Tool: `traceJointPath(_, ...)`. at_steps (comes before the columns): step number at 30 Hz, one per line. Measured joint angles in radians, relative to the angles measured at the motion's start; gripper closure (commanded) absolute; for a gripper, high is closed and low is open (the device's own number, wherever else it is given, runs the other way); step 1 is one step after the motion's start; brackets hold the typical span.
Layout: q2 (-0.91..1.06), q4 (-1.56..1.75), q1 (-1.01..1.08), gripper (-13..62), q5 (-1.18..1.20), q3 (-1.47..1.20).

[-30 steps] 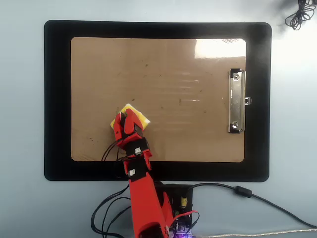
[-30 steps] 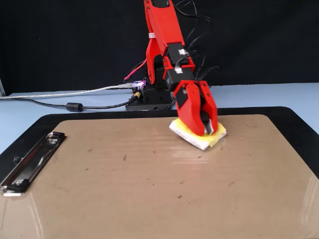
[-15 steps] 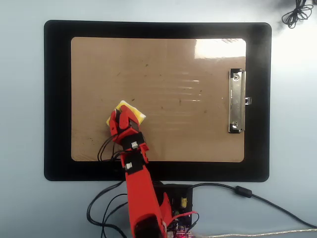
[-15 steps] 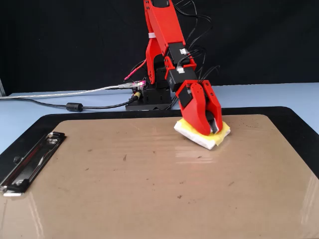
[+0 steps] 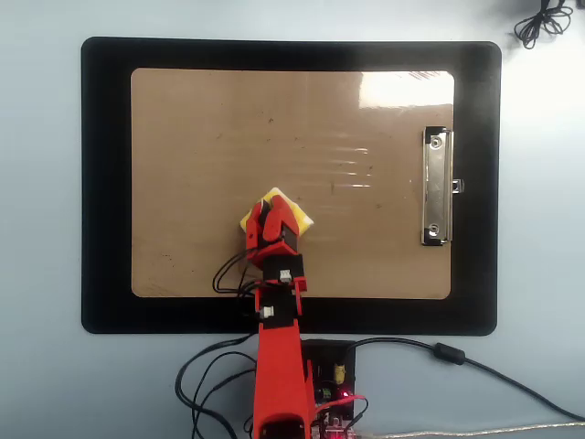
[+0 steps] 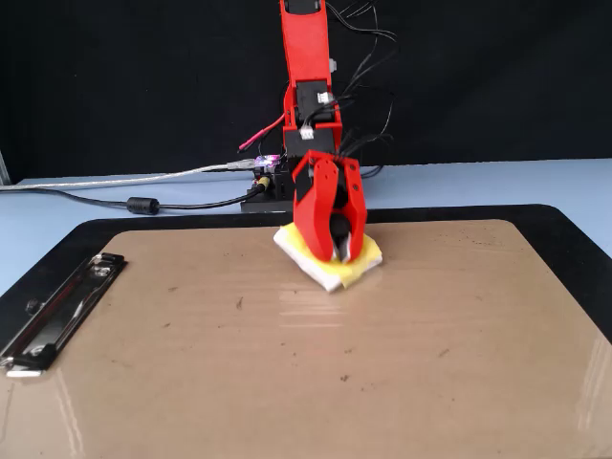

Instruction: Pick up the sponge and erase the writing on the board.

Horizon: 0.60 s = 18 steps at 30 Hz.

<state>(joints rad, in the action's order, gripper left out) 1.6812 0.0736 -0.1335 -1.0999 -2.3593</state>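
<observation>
The yellow sponge [image 5: 298,217] [image 6: 361,262] with its white underlayer lies flat on the brown board [image 5: 183,137] [image 6: 287,382], near the board's lower middle in the overhead view. My red gripper [image 5: 272,219] [image 6: 332,251] comes down on it from above, and its fingers are shut on the sponge's centre. The knob is hidden between the jaws. No writing shows on the board, only small dark specks and faint smears. The silver clip [image 5: 436,187] [image 6: 57,311] sits at the board's right end in the overhead view.
A black mat [image 5: 105,183] [image 6: 574,239] surrounds the board. The arm's base with its circuit board [image 5: 329,375] [image 6: 273,186] stands just off the mat edge, with cables [image 5: 457,358] [image 6: 143,204] trailing over the pale blue table. A coiled black cable [image 5: 539,20] lies at the top right.
The gripper has slid the sponge to the right in the overhead view, toward the board's middle, after first moving it slightly left. It stays pressed flat on the board.
</observation>
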Motion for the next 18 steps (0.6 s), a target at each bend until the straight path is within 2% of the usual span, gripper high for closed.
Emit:
traceJointPath(3, -0.324, 0.006, 0.005, 57.4, 0.005, 0.377)
traceJointPath(5, -0.459, 0.008, 0.020, 57.4, 0.005, 0.517)
traceJointPath(7, -0.497, 0.026, 0.077, 57.4, 0.003, 0.522)
traceJointPath(9, -0.428, 0.031, 0.107, 57.4, 0.003, 0.426)
traceJointPath(12, -0.130, 0.029, 0.141, 57.4, 0.006, 0.077)
traceJointPath(15, 0.077, 0.023, 0.192, 57.4, 0.008, -0.107)
traceJointPath(18, 0.104, 0.005, 0.229, 57.5, 0.017, -0.110)
